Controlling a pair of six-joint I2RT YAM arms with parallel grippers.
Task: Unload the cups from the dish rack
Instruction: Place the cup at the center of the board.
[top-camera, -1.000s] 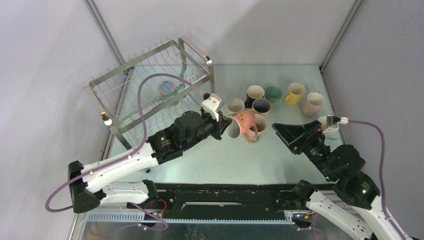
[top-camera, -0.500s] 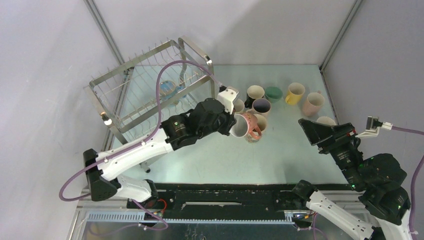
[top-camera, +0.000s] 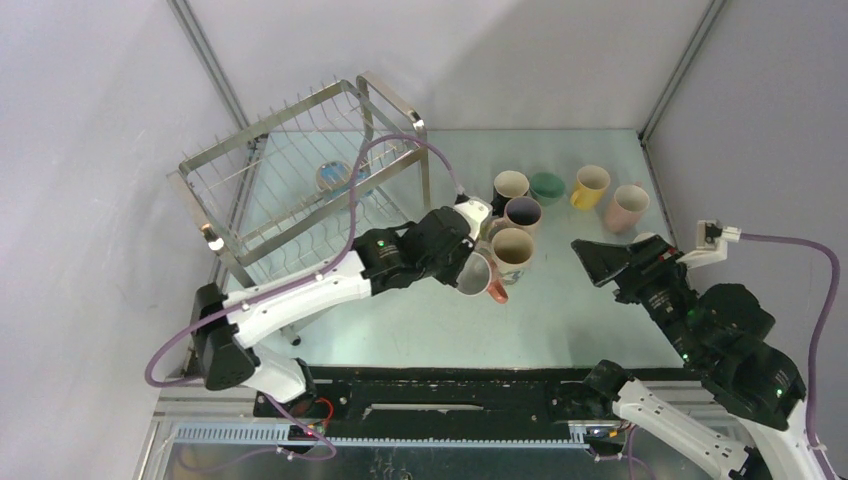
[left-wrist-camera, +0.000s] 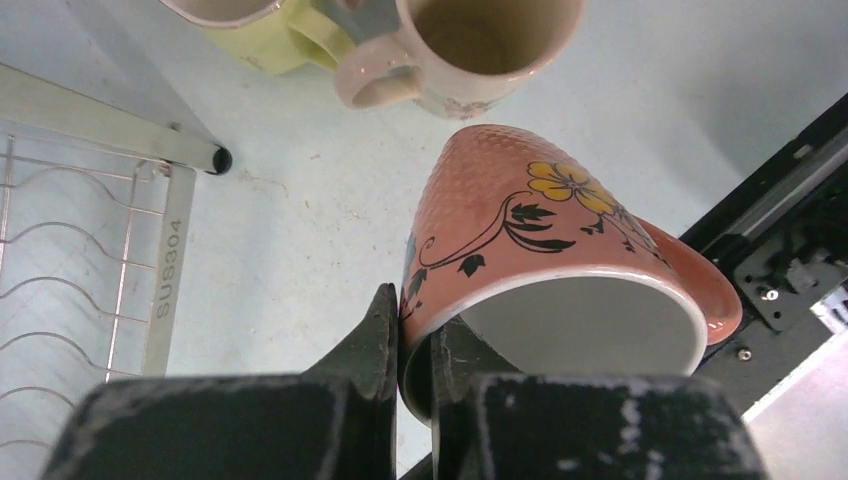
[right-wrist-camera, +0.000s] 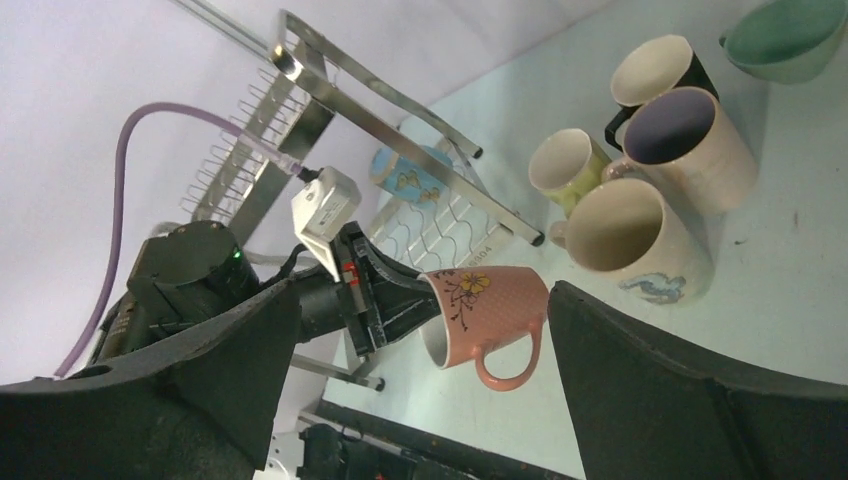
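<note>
My left gripper is shut on the rim of an orange-pink flowered mug, one finger inside and one outside. It holds the mug tilted on its side above the table, just in front of the group of cups. The pinch shows in the left wrist view on the mug. My right gripper is open and empty, to the right of that mug, facing it. The dish rack stands at the back left with a light blue mug still in it.
Several cups stand upright right of the rack: black, green, yellow, pink, two beige, and a lime one. The black front rail runs along the near edge.
My left gripper has lowered the orange-pink mug nearly straight down, and the mug now hangs lower in front of the beige cup. My right arm swung right, then partly back.
</note>
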